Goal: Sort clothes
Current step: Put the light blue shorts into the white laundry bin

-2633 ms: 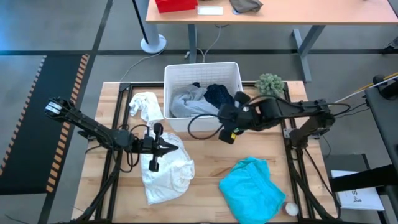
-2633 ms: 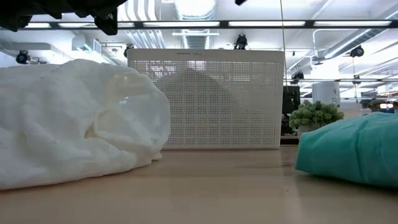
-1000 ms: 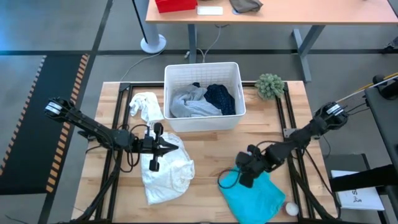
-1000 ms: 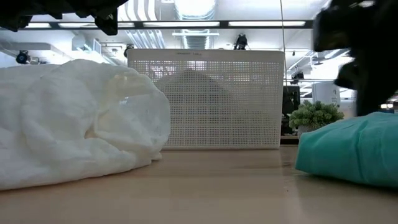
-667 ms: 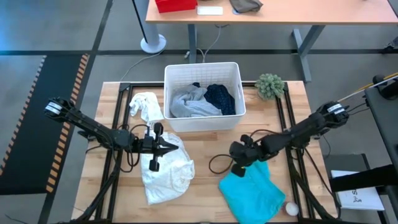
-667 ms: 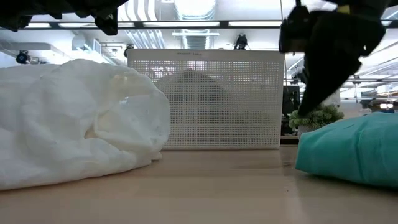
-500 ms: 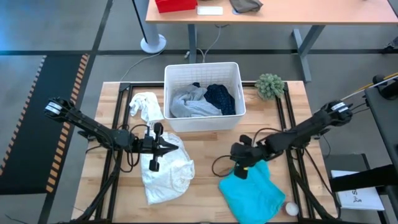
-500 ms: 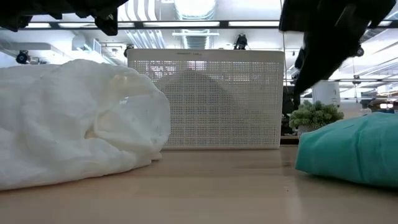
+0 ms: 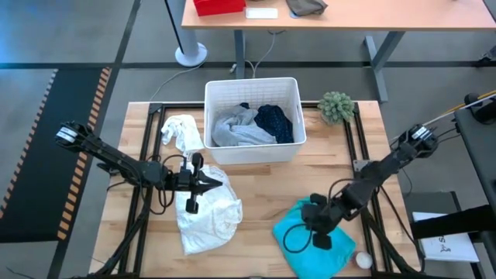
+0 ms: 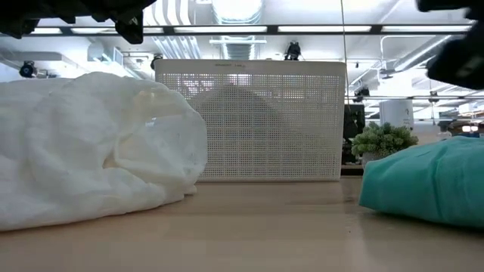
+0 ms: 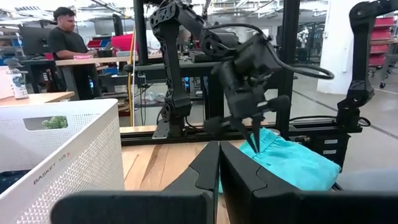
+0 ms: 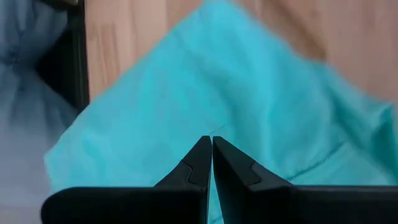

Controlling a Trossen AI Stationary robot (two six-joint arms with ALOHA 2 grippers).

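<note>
The turquoise piece (image 9: pixel 329 248) lies spread on the table near its front right; it also shows in the right wrist view (image 12: pixel 186 93). My right gripper (image 9: pixel 308 225) hangs shut just above it, fingers slanting down (image 11: pixel 255 140), clear of the cloth in the low view. The white shirt (image 9: pixel 205 209) lies heaped at the front left. My left gripper (image 9: pixel 215 180) stands shut and level over the shirt's far edge, above it. A small white cloth (image 9: pixel 180 132) lies left of the basket. A grey tee (image 9: pixel 232 128) and a dark navy piece (image 9: pixel 275 120) lie in the basket.
The white slatted basket (image 9: pixel 252 151) stands at the table's far middle. A green potted plant sits to its right. A small white round thing (image 9: pixel 363 260) lies at the front right corner. Bare wood shows between the white shirt and the turquoise piece.
My right gripper, shut throughout, swung from the basket's front right toward the near edge, sinking over the turquoise piece, tipping more steeply downward. The turquoise piece lies as before.
</note>
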